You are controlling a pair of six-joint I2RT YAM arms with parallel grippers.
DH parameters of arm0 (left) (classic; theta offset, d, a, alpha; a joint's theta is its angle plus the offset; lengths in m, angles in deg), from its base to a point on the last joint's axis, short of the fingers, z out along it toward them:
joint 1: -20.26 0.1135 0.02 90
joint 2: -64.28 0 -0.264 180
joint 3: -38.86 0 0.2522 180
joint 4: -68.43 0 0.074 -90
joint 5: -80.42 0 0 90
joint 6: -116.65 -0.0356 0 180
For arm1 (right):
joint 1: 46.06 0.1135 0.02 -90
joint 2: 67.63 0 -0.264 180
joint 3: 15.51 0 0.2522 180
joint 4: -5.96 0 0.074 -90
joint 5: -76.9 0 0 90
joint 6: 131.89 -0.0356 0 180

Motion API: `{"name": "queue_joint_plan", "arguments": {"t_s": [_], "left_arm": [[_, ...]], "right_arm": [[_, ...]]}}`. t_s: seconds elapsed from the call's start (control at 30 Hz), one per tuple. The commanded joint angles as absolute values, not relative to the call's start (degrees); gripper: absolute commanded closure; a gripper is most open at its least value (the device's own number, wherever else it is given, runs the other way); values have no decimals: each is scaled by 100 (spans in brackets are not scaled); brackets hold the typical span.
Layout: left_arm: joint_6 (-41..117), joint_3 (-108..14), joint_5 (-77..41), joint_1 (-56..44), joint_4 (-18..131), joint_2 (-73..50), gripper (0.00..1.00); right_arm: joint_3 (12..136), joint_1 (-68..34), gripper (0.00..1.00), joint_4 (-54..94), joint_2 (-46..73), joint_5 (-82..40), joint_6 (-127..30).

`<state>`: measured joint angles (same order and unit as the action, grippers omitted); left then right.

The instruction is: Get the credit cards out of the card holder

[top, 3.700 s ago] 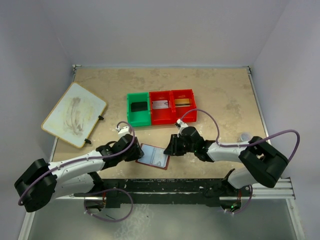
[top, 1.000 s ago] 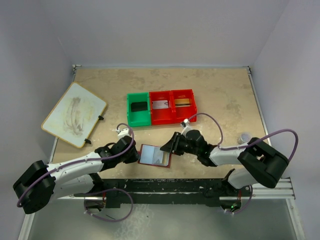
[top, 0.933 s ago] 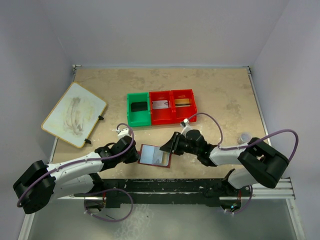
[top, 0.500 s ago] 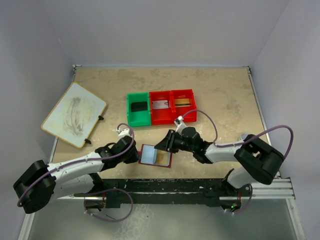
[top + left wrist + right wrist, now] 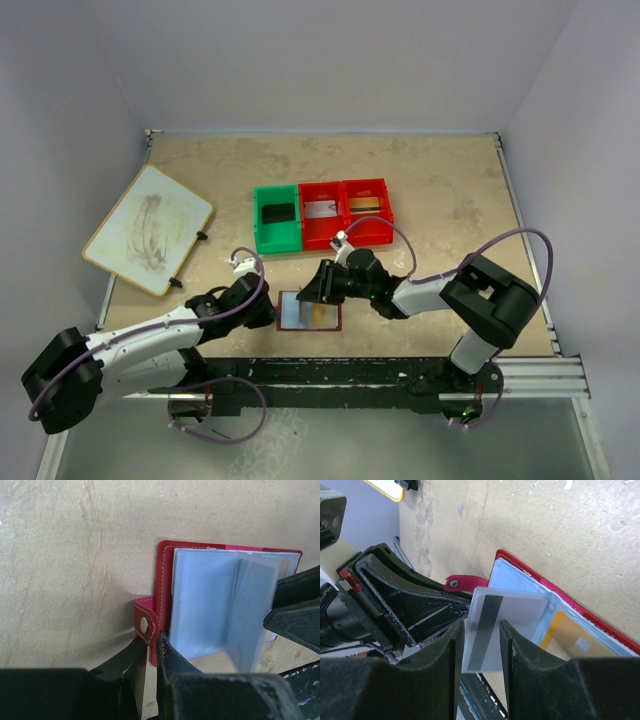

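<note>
Card holder point(image 5: 300, 318) is lying open near the table's point(image 5: 450, 190) front edge. The nearly closed left gripper point(image 5: 152, 655) is pinching it beside its tab point(image 5: 145, 625) so it cannot slide. The right gripper point(image 5: 479, 650), jaws half apart, is seemingly reaching for a pale striped card point(image 5: 492, 625) to free it from the sleeves point(image 5: 200, 605).

Card holder point(image 5: 165, 580) lies open on the beige table point(image 5: 75, 555), red cover down, pale blue sleeves point(image 5: 200, 605) fanned upward. Snap tab point(image 5: 145, 625) sticks out at its left edge. Left gripper point(image 5: 152, 650) is clamped on the cover's near-left corner beside the tab. Right gripper point(image 5: 278, 611) overlaps the sleeves' right side.
</note>
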<state>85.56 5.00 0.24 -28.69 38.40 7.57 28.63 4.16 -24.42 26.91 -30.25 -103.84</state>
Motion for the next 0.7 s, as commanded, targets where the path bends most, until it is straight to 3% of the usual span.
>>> {"name": "queue_joint_plan", "arguments": {"t_s": [0.0,0.23,0.67], "left_arm": [[8522,329,331,-2905,3539,1025,90],[8531,146,439,-2905,3471,1055,88],[8523,75,516,-2905,3230,1304,84]], "right_arm": [[3102,456,62,-2405,2550,-3102,-10042],[3309,454,52,-1978,2311,-3200,-9535],[2749,452,54,-1878,1744,-2697,-9746]]}}
